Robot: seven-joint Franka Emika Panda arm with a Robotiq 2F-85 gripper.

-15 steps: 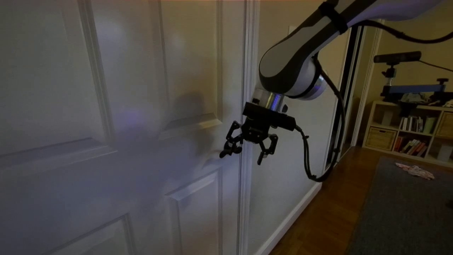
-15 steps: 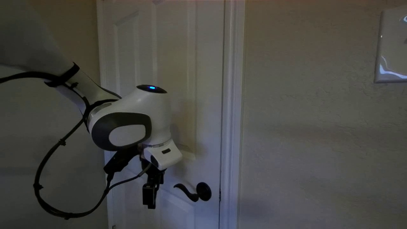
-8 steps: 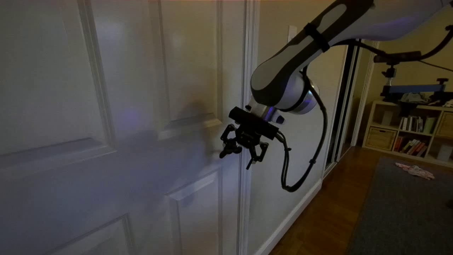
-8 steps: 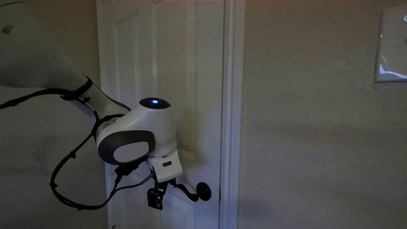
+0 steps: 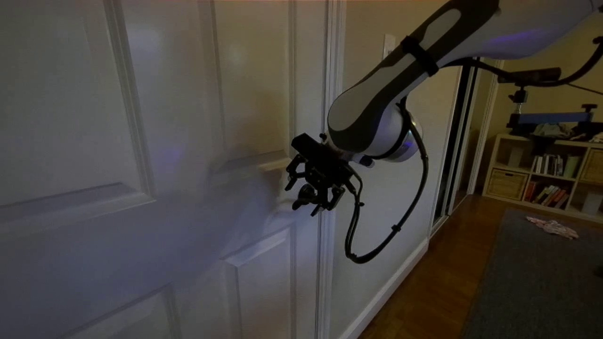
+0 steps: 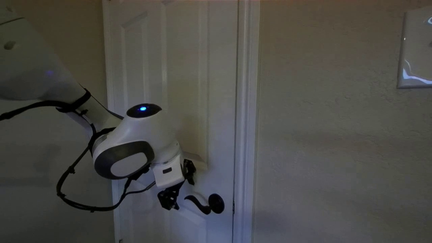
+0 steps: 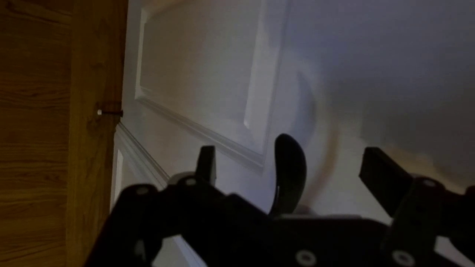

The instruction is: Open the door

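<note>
The white panelled door [image 5: 183, 221] is closed in its frame; it also shows in an exterior view [image 6: 185, 67] and in the wrist view [image 7: 207, 63]. Its black lever handle [image 6: 203, 208] sits near the door's frame-side edge and points level. The handle also shows in an exterior view [image 5: 306, 195] and in the wrist view [image 7: 290, 170]. My gripper [image 7: 290, 161] is open and tilted. In the wrist view the lever stands between the two fingers, apart from both. In an exterior view the gripper [image 6: 184, 194] is just left of the lever's free end. The handle's base is hidden in the wrist view.
White door frame [image 6: 248, 111] and wall [image 6: 320, 135] are beside the handle. A light switch [image 5: 388, 44] is on the wall. The arm's cable loop [image 5: 372, 259] hangs below the wrist. A small door stop [image 7: 110, 112] sits low on the door. A bookshelf [image 5: 541, 174] stands far behind.
The gripper has moved closer to the door and handle, and has turned so its fingers tilt around the lever. The door and handle have not moved.
</note>
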